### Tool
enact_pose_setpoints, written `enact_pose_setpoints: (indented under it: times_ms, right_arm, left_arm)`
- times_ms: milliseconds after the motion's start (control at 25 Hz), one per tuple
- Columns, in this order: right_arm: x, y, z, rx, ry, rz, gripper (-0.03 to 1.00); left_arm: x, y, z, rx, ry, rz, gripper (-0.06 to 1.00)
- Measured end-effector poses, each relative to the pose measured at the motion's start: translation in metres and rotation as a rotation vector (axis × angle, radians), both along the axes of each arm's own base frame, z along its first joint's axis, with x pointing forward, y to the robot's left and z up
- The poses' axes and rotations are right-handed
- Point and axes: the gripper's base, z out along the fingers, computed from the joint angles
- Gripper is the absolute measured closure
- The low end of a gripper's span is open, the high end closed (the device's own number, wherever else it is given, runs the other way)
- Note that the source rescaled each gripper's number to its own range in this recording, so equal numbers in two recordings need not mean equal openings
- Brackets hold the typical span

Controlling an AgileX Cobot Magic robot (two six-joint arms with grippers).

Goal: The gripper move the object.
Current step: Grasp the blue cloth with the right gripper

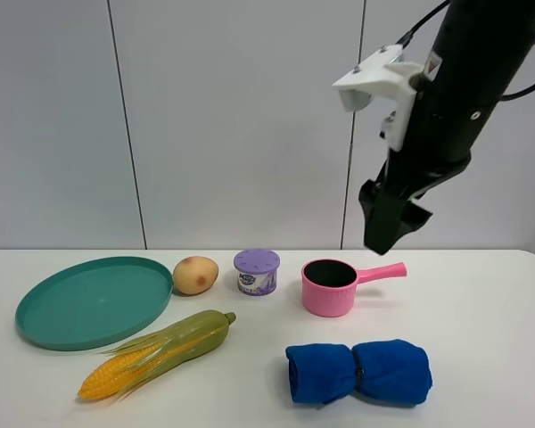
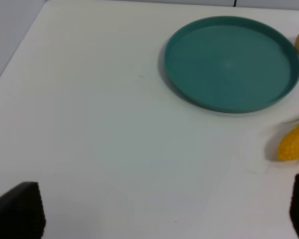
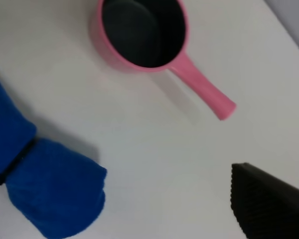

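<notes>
Six objects rest on a white table before a pale panelled wall: teal plate, potato, purple tub, pink pot, corn cob and rolled blue towel, with the right gripper spread wide above the pot and the left gripper even wider over bare table near the plate.

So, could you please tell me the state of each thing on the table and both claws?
Teal plate: empty.
Pink pot: upright, empty.
Purple tub: closed.
Blue towel: rolled, banded.
Corn: lying down, husk on.
Left claw: open, empty.
Right claw: open, raised, empty.
</notes>
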Motion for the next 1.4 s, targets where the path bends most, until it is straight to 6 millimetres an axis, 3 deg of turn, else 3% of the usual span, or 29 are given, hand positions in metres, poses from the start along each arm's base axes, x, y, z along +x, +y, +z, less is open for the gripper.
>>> enact_pose_setpoints:
  times_ms: [240,560,760,1120,1280,1400]
  right_arm:
    - [0.002,0.027,-0.044,-0.056,0.124,0.081,0.1]
    - [0.014,0.029,-0.079,-0.206,0.148,0.15,0.1]
    - [0.013,0.034,-0.082,-0.208,0.137,0.168,0.12]
    - [0.007,0.05,-0.081,-0.125,0.12,0.185,0.31]
    - [0.005,0.053,-0.081,-0.101,0.13,0.153,0.27]
    - [0.004,0.053,-0.081,-0.094,0.131,0.132,0.12]
  left_arm:
    - [0.0,0.0,0.0,0.0,0.0,0.0,-0.06]
    - [0.0,0.0,0.0,0.0,0.0,0.0,-0.06]
    - [0.0,0.0,0.0,0.0,0.0,0.0,-0.06]
    - [0.0,0.0,0.0,0.0,0.0,0.0,-0.06]
    - [0.0,0.0,0.0,0.0,0.0,0.0,-0.06]
    - [0.0,0.0,0.0,0.0,0.0,0.0,-0.06]
